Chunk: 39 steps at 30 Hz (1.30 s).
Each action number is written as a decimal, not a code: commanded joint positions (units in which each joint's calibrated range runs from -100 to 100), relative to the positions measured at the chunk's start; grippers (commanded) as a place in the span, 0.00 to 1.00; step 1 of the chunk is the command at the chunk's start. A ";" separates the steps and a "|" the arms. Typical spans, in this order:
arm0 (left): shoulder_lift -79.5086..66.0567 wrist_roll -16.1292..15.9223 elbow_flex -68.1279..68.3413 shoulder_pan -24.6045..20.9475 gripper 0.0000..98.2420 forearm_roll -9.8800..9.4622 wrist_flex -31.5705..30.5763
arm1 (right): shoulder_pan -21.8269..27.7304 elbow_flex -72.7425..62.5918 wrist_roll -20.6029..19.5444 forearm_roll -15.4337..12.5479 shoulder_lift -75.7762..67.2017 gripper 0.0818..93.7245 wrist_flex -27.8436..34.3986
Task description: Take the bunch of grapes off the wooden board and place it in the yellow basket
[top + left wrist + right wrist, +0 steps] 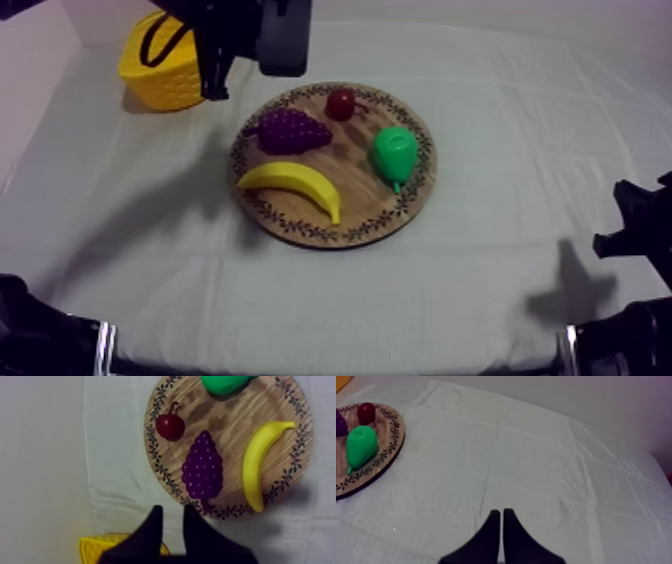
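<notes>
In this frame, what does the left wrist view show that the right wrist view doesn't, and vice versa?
The left wrist view adds the banana, the whole bunch of grapes, and the left fingers, slightly apart, by the yellow basket. The right wrist view adds the right fingers, together, over open cloth beside the wooden board. Both share that board, the pear and the small red fruit; the right wrist view catches just a purple edge of the grapes and a yellow bit, perhaps the basket.

Black left claw, tapered fingers
</notes>
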 commanded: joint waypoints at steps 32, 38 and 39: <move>10.79 5.06 7.67 -1.93 0.77 -1.07 -11.98 | 0.00 -0.01 0.00 0.01 -0.02 0.00 -0.01; 17.27 4.88 6.52 -2.43 0.76 -0.44 -14.91 | 0.00 -0.01 0.00 0.01 -0.02 0.00 -0.01; 18.38 4.80 6.10 -2.46 0.76 -0.34 -15.15 | 0.00 -0.01 0.00 0.01 -0.02 0.00 -0.01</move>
